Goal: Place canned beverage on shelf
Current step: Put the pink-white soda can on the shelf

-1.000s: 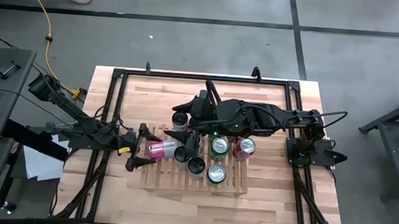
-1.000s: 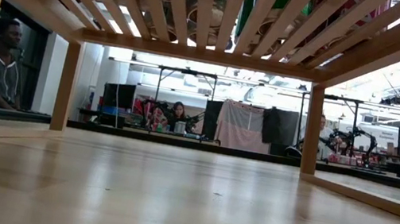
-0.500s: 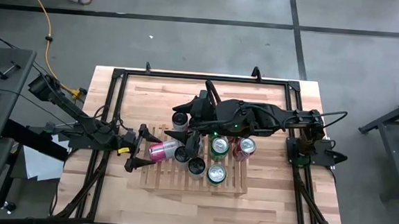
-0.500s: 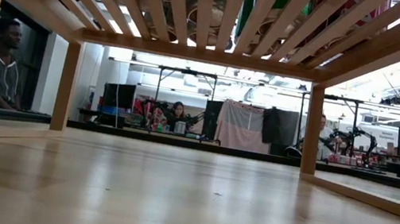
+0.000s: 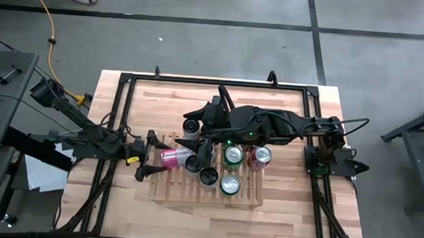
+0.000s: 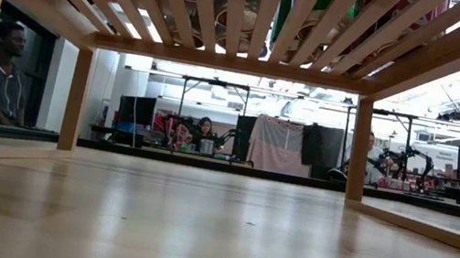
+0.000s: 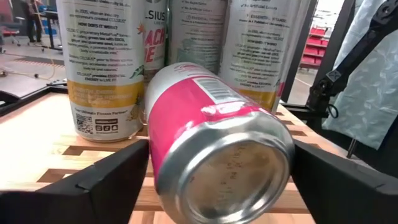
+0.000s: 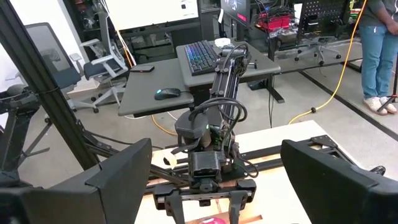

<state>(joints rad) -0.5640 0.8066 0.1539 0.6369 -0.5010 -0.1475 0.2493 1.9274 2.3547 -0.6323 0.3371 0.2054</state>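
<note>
The pink can (image 5: 171, 157) lies on its side at the left edge of the slatted shelf (image 5: 244, 197), centre of the high view, between the spread fingers of the left gripper (image 5: 148, 164), which do not clamp it. Upright cans (image 5: 230, 183) stand on the shelf to its right. The right gripper (image 5: 197, 150) hangs open above the shelf's upper left, over the tabletop (image 5: 279, 226).

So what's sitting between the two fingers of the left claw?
A pink can lying on its side on the slatted shelf, seen in the left wrist view.
</note>
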